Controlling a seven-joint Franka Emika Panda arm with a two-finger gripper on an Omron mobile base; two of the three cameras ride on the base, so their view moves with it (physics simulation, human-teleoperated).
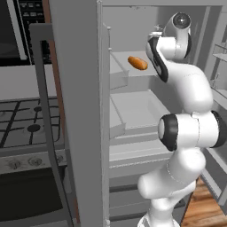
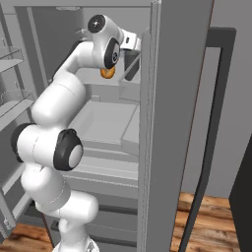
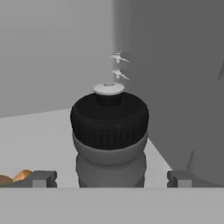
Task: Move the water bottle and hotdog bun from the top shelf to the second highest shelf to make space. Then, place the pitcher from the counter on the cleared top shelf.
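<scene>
Hotdog bun (image 1: 138, 63), small orange-brown oblong, lies on the top shelf (image 1: 133, 56) inside the fridge, just left of the arm's wrist. Water bottle (image 3: 109, 135) is dark grey w/ a ribbed black cap and a small white tip, upright on the same shelf near the right wall. Gripper (image 3: 109, 178) is spread wide, one fingertip on either side of the bottle, not touching it; bun's edge shows by the left fingertip.

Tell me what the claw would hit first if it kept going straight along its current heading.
Most likely the water bottle: in the hand view it stands upright dead ahead, centred between the open claw's fingertips. The hotdog bun lies off to one side, out of that line. How near the bottle is cannot be judged.
</scene>
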